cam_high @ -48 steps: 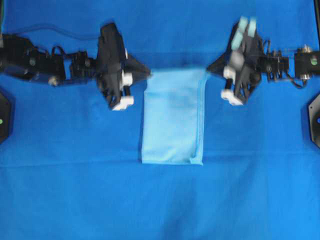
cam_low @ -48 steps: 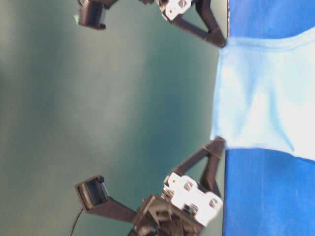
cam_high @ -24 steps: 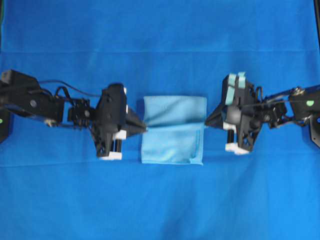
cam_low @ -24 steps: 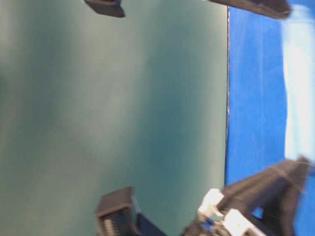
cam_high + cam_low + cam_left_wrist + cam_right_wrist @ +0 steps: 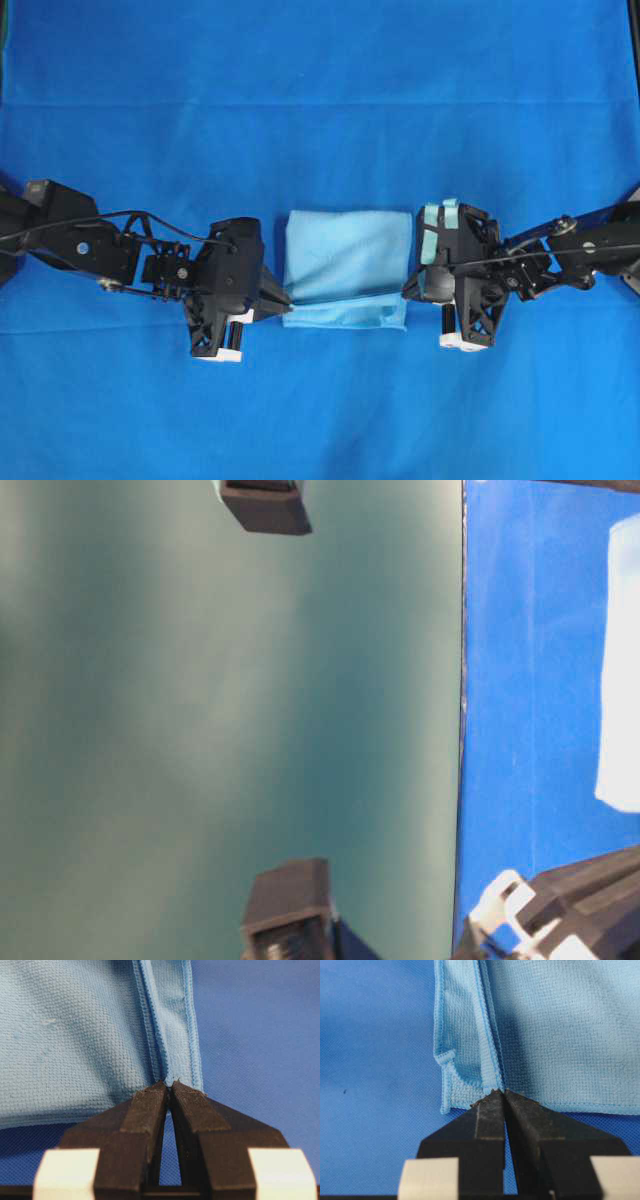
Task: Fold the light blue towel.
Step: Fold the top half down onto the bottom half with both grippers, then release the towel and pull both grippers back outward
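The light blue towel (image 5: 348, 262) lies folded on the royal-blue sheet, its upper layer stopping just short of the near edge. My left gripper (image 5: 288, 298) is at the towel's near-left corner. In the left wrist view that gripper (image 5: 169, 1085) is shut on the stitched edge of the towel (image 5: 75, 1035). My right gripper (image 5: 405, 293) is at the near-right corner. The right wrist view shows it (image 5: 503, 1092) shut on the hem of the towel (image 5: 560, 1025). The table-level view catches only a strip of the towel (image 5: 622, 680).
The royal-blue sheet (image 5: 320, 90) covers the whole table. Both arms stretch in from the left and right edges, level with the towel. In the table-level view a black and white arm body (image 5: 560, 915) fills the lower right corner.
Both grippers have carried the towel's far edge toward the near edge and down. The towel went from a long rectangle to about half that length, and the arms moved nearer the front.
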`<control>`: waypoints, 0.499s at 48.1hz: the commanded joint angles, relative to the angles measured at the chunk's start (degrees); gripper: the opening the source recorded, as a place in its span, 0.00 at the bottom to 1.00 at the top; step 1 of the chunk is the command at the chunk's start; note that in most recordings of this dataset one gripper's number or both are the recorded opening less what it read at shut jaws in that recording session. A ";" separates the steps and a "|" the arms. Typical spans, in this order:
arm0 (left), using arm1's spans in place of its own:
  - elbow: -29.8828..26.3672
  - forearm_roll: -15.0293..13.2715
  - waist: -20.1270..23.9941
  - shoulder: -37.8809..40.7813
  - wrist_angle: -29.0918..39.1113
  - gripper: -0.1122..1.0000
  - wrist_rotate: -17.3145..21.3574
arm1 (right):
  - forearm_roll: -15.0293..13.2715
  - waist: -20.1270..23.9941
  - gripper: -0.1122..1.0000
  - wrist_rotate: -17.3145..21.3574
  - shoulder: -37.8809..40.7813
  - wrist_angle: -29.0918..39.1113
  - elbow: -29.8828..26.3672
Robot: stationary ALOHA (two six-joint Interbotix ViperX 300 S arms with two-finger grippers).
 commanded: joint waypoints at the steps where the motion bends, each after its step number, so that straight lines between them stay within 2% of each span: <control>1: -1.05 0.00 0.18 0.44 -0.62 0.13 0.00 | 0.53 0.18 0.12 0.09 -0.09 0.09 -0.97; 11: -1.67 0.00 0.35 1.76 -1.93 0.15 0.00 | 2.02 0.18 0.12 0.09 0.88 -0.35 -1.41; 15: -1.67 0.00 0.35 1.76 -2.02 0.23 0.00 | 2.55 0.44 0.12 0.09 0.97 -0.88 -1.58; 19: -1.67 0.00 0.35 1.67 -2.02 0.36 0.00 | 2.55 0.88 0.13 0.09 1.05 -1.23 -1.85; 21: -1.67 -0.09 0.26 1.67 -1.93 0.45 0.00 | 2.55 1.05 0.19 0.09 1.14 -1.23 -2.02; 24: -1.67 0.00 0.35 1.49 -1.93 0.55 0.00 | 2.55 1.41 0.36 0.09 1.41 -1.14 -2.55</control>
